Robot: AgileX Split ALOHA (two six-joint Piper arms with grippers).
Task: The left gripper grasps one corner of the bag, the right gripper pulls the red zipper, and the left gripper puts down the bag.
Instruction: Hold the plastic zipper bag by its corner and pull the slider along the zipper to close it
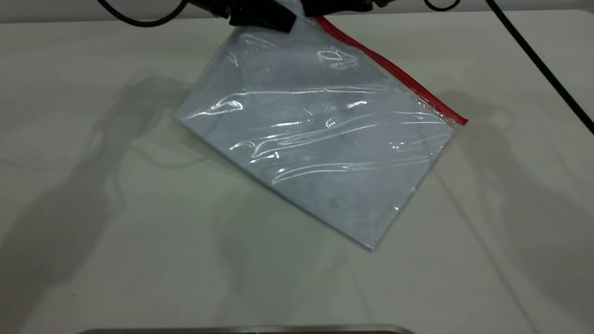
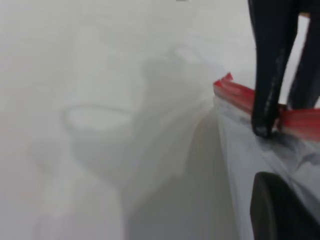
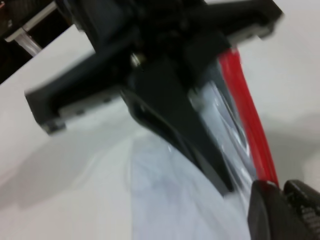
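The bag [image 1: 315, 139], a clear bluish pouch, hangs tilted from its top, with its lower corner down near the table. The red zipper [image 1: 399, 74] runs along its upper right edge. My left gripper [image 1: 264, 18] is shut on the bag's top near the corner [image 2: 223, 84] where the red strip ends. One of its fingers [image 3: 200, 145] lies flat across the plastic. Just beside it, my right gripper [image 1: 334, 7] is shut on the red zipper [image 3: 245, 115], its fingertips [image 2: 265, 120] pinching the strip. The slider tab is hidden.
The white table [image 1: 93, 208] spreads wide around the bag. Black cables trail at the top left [image 1: 139, 21] and down the right side [image 1: 543, 65]. A metal edge [image 1: 241, 330] shows at the front border of the exterior view.
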